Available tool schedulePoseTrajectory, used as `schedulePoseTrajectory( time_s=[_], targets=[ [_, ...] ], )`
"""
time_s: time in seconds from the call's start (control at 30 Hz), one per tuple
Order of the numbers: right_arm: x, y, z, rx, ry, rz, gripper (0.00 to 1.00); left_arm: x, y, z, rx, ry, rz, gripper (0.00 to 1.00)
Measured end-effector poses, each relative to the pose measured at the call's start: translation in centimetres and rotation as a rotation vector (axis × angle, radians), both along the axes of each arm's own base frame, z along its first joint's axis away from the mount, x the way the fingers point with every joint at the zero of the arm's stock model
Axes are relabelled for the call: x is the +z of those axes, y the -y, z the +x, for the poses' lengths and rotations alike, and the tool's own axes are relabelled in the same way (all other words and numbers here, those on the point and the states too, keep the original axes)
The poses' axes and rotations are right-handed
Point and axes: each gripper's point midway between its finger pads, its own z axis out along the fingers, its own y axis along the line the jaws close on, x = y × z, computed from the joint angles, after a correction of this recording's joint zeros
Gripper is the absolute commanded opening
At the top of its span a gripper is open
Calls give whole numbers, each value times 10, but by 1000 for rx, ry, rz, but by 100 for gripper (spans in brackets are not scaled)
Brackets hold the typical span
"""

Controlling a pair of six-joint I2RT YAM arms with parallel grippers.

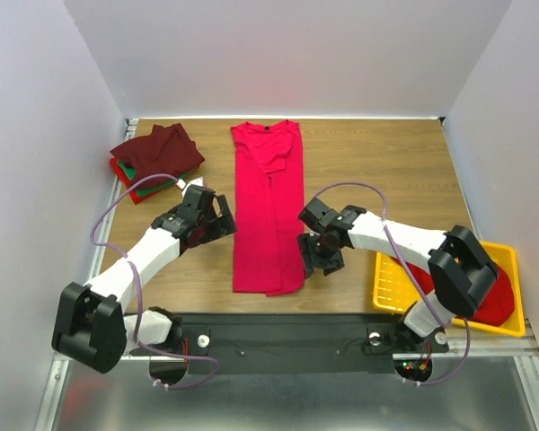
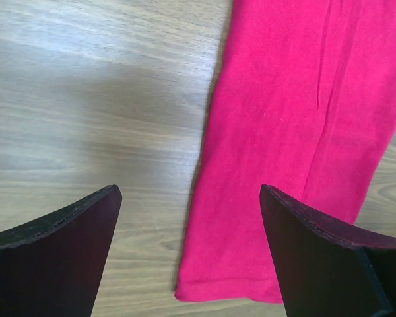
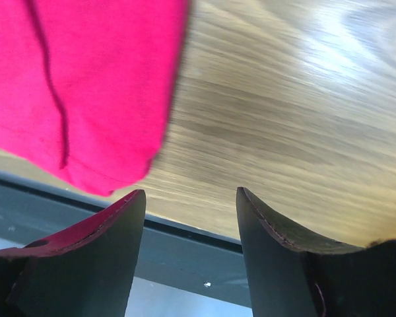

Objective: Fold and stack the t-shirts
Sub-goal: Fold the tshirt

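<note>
One crimson shirt (image 1: 268,202) lies folded into a long strip down the middle of the worktop (image 1: 386,171). One pile (image 1: 136,187) sits at the far left corner, a maroon shirt (image 1: 162,151) on top and green and red edges beneath. One more red shirt (image 1: 496,303) lies in the single yellow tray (image 1: 391,289) at the near right. Two arms flank the strip, both bent inward. The left tool (image 1: 223,215) hovers at the strip's left edge, jaws spread wide and empty. The right tool (image 1: 316,256) hangs by its near right corner, jaws parted, gripping nothing.
</note>
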Motion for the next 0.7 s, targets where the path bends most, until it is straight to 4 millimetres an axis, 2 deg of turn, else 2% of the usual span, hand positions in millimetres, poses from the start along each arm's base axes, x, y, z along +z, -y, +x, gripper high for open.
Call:
schedulePoseTrajectory(
  time_s=[0.17, 0.47, 0.57, 0.7],
  targets=[
    [-3, -13, -1, 47, -22, 56, 61, 5, -7, -9, 28, 19, -8, 99],
    [-11, -37, -3, 75, -70, 148, 59, -13, -12, -32, 42, -45, -3, 99],
    [-23, -41, -9, 83, -100, 145, 58, -11, -11, -33, 38, -39, -9, 99],
    [-26, -46, -20, 92, -124, 142, 56, -12, -8, -37, 27, -48, -7, 99]
  ],
)
